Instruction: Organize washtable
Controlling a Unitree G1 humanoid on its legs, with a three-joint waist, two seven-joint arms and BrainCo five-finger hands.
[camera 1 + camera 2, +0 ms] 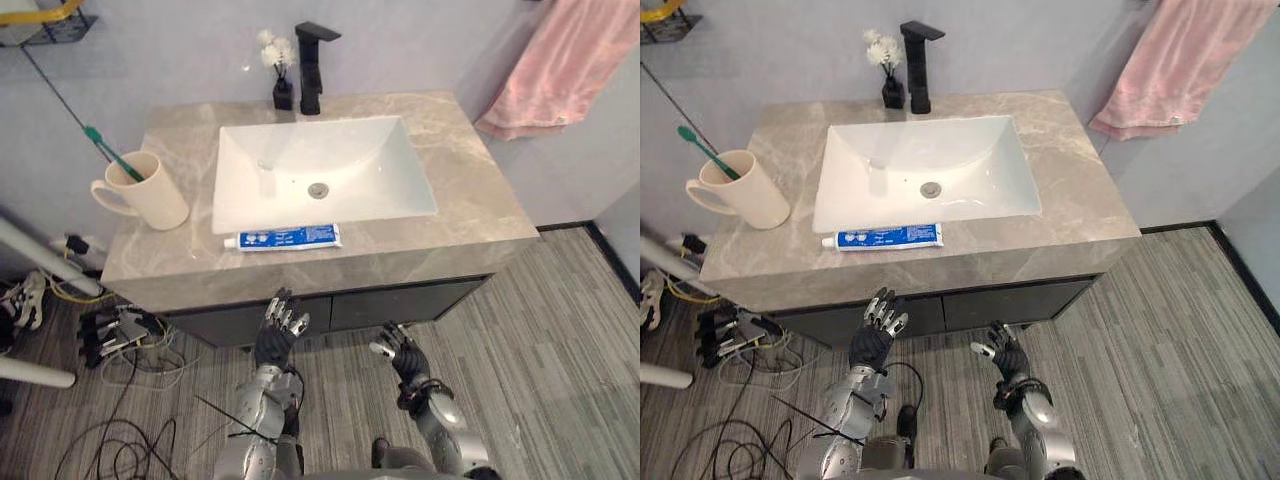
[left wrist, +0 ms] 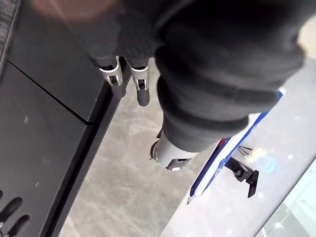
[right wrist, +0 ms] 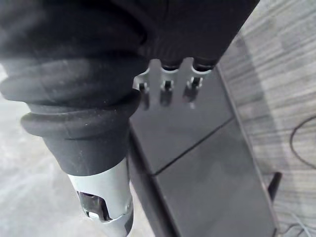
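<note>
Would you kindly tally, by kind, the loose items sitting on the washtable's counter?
Mug: 1
Toothbrush, standing in the mug: 1
Toothpaste tube: 1
Vase of white flowers: 1
Total: 4

Toothpaste (image 1: 283,237) before sink (image 1: 300,160), mug (image 1: 150,195) left

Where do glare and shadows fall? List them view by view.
Left eye view: even light, the sink shaded under its far rim. Left wrist view: a bright glare on the wall by the flowers. Right wrist view: no glare, the cabinet front evenly dark.
</note>
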